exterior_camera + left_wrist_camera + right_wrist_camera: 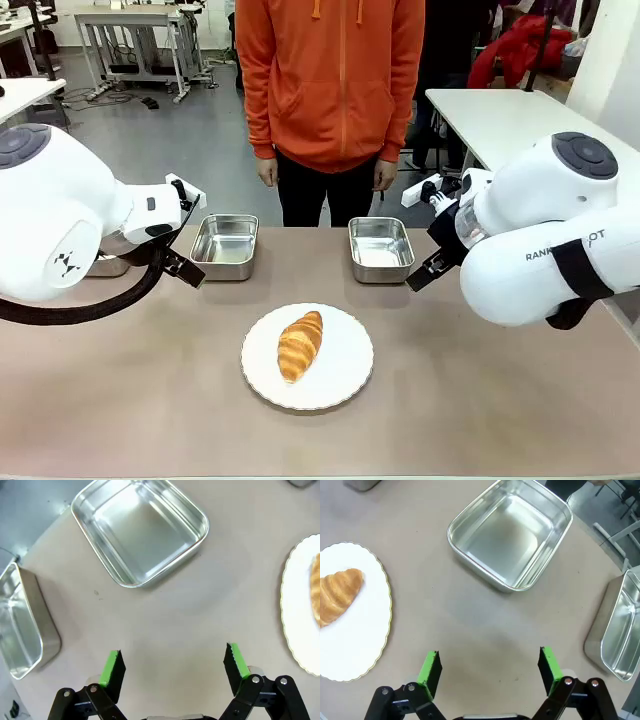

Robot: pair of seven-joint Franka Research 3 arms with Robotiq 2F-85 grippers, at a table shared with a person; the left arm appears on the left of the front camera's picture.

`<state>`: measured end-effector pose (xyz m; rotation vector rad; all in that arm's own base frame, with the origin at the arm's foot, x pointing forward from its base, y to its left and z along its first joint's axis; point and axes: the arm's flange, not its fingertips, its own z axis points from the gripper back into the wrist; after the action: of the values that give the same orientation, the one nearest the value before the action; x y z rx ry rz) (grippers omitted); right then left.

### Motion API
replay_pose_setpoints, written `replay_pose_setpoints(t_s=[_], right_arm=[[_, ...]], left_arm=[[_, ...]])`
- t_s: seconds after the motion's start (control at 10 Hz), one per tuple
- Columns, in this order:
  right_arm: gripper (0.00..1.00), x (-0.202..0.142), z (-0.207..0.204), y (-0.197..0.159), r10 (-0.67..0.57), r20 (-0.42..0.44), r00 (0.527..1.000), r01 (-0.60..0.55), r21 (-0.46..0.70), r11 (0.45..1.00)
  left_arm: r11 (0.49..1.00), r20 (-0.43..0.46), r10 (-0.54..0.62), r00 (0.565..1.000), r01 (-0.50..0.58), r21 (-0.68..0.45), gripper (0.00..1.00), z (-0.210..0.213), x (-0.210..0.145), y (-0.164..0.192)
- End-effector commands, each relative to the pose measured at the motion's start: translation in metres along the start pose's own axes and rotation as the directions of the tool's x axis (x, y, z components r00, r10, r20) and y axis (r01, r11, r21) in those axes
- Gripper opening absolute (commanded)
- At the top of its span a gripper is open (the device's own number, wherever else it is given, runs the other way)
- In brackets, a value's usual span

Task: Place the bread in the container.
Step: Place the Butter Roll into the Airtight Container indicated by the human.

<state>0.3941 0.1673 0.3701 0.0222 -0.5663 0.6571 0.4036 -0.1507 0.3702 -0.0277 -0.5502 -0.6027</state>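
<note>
The bread, a golden-brown croissant (300, 345), lies on a round white scalloped plate (345, 365) at the table's middle front. Behind the plate stand two shiny steel trays, one left (226, 246) and one right (380, 249), both with nothing in them. My left gripper (172, 662) hovers open over bare table near the left tray (140, 530); the plate's rim (300, 605) and a sliver of the croissant (316, 587) are at its view's edge. My right gripper (490, 667) is open too, above the table near the right tray (510, 532).
A third steel tray (20, 625) stands at the far left, partly behind my left arm, and a fourth (620, 630) at the far right. A person in an orange hoodie (330, 70) stands at the far edge, hands at their sides.
</note>
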Motion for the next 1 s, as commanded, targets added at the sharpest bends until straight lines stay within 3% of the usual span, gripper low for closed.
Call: replay_pose_setpoints(t_s=[0.0, 0.9], right_arm=[[1.00, 0.0001, 0.0001, 0.0000, 0.000, 0.000, 1.000, 0.000, 0.000, 1.000], [1.00, 0.0001, 0.0000, 0.0002, 0.002, 0.000, 1.000, -0.002, 0.000, 1.000]], left_arm=[[1.000, 0.000, 0.000, 1.000, 0.000, 0.000, 1.00, 0.0000, 0.0000, -0.0001], [1.000, 0.000, 0.000, 1.000, 0.000, 0.000, 1.00, 0.0000, 0.0000, 0.0000]])
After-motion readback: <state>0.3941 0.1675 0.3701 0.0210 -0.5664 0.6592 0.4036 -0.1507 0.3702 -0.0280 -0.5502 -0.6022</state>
